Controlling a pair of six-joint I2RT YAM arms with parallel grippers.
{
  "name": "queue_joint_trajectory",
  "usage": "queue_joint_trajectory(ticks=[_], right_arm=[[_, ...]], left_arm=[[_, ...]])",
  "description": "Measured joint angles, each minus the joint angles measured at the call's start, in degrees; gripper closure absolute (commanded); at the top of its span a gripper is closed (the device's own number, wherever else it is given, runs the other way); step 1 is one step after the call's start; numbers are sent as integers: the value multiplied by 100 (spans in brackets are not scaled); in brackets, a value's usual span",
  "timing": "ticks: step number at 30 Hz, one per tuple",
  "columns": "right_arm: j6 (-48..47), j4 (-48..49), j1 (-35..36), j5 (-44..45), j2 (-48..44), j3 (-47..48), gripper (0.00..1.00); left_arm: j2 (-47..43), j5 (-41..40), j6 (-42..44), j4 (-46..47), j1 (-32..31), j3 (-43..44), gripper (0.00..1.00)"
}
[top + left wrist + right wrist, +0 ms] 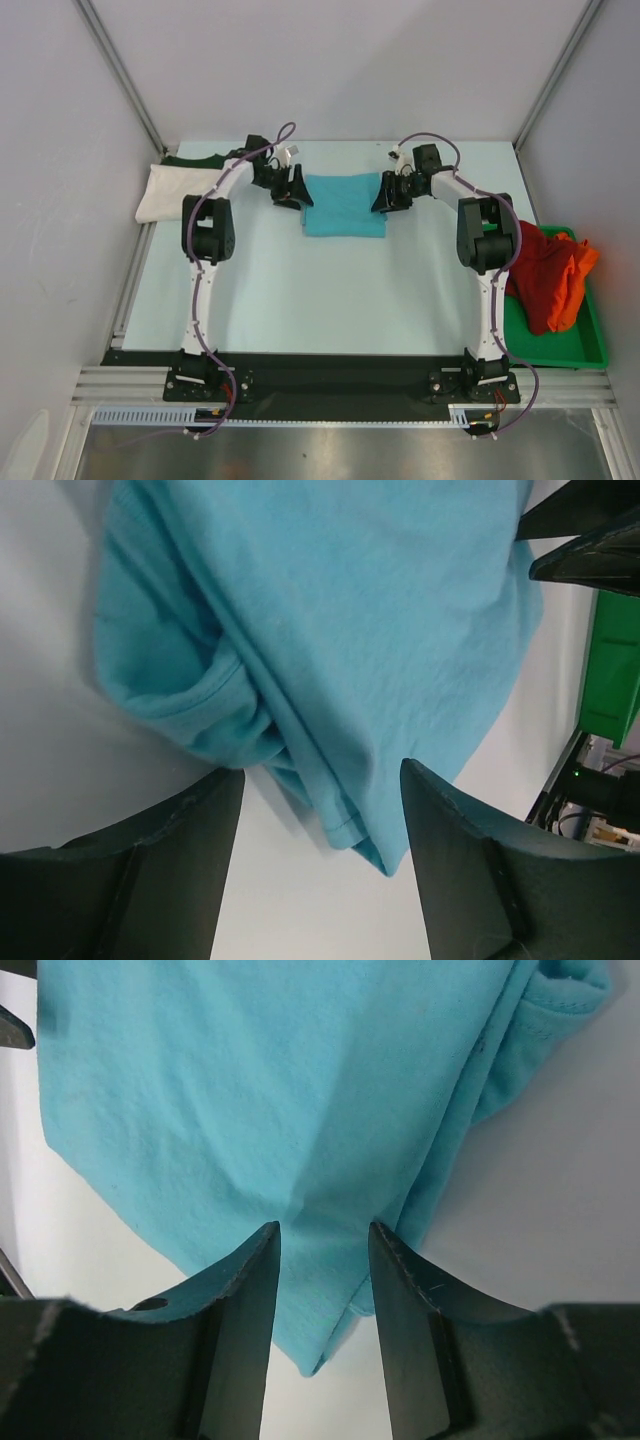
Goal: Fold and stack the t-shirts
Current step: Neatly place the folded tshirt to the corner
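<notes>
Folded turquoise t-shirt lies at table's 12 o'clock. Left gripper at its 9 o'clock edge, jaws wide apart, gripping nothing. Right gripper at its 3 o'clock edge, half-parted, cloth flat between the fingers.

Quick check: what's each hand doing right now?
Left hand: open, fingers astride the turquoise t-shirt edge, not gripping.
Right hand: fingers half-parted astride the cloth edge, not gripping.
</notes>
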Motion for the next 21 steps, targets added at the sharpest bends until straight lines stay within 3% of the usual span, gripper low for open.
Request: queue_joint_trajectory(ticks=[8,11,13,17,20,21], right_arm=[[-31,13,7,48,2,-20,54],[-33,37,9,42,2,-39,54],[-44,57,7,31,0,-57,53],[-144,28,-13,48,-63,-92,54],[-282,-70,-52,83,-208,-155,53],[-313,-125,-81,98,-304,-199,53]], left_arm=[[433,479,-85,175,-181,472,43],[501,577,-103,245,-258,516,52],[538,588,-122,260,-321,522,67],[570,476,-74,229,-444,522,77],[566,337,70,146,-461,540,98],[551,273,118,101,-461,544,100]])
